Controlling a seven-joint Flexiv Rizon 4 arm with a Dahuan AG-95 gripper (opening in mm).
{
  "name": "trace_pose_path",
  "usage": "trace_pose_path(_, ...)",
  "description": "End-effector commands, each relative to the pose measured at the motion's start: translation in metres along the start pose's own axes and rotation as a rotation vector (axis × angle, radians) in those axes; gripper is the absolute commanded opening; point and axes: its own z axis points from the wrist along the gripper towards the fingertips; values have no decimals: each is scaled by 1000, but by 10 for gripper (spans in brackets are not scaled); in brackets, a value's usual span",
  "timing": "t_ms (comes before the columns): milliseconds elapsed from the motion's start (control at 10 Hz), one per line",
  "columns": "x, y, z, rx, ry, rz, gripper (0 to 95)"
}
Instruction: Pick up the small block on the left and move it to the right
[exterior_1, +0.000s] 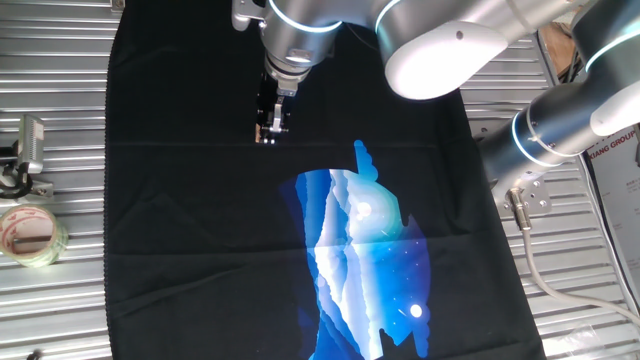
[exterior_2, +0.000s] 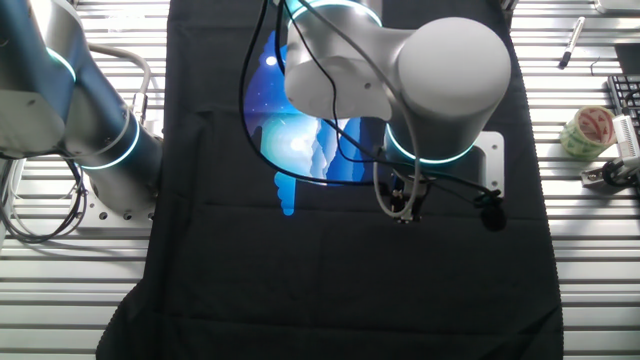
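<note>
Lying near the left edge of the metal table (exterior_1: 60, 120) in one fixed view, a roll of clear tape (exterior_1: 30, 233) with red print on its core is sitting on the ribbed surface; the print is too small to read. Just behind it a small metal clamp-like fixture (exterior_1: 30, 145) is resting, close to the same edge. A black cloth (exterior_1: 180, 230) is covering the middle of the table, and a blue and white mountain picture (exterior_1: 365, 260) is printed on it toward its right half. Above the cloth's back middle part the gripper (exterior_1: 270, 132) is hanging from the silver arm (exterior_1: 440, 45), its fingertips pointing down and sitting close to the cloth. Something pale is showing between the fingertips, possibly the small block (exterior_1: 267, 137), but it is too tiny to be sure, and I cannot tell whether the fingers are spread or pinching. At the right edge a white sheet (exterior_1: 615, 165) is showing the letters "ANG GROUP", cut off by the arm's base.

In the other fixed view the arm's big joint is hiding most of the gripper (exterior_2: 404, 212); only its tips are peeking out over the cloth. The tape roll is sitting at the table's right edge here
</note>
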Motion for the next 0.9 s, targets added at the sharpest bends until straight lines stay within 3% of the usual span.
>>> trace_pose_path(100, 0, 0, 1, 0, 6, -4, 0)
trace_pose_path(900, 0, 0, 1, -16, 58, -156, 0)
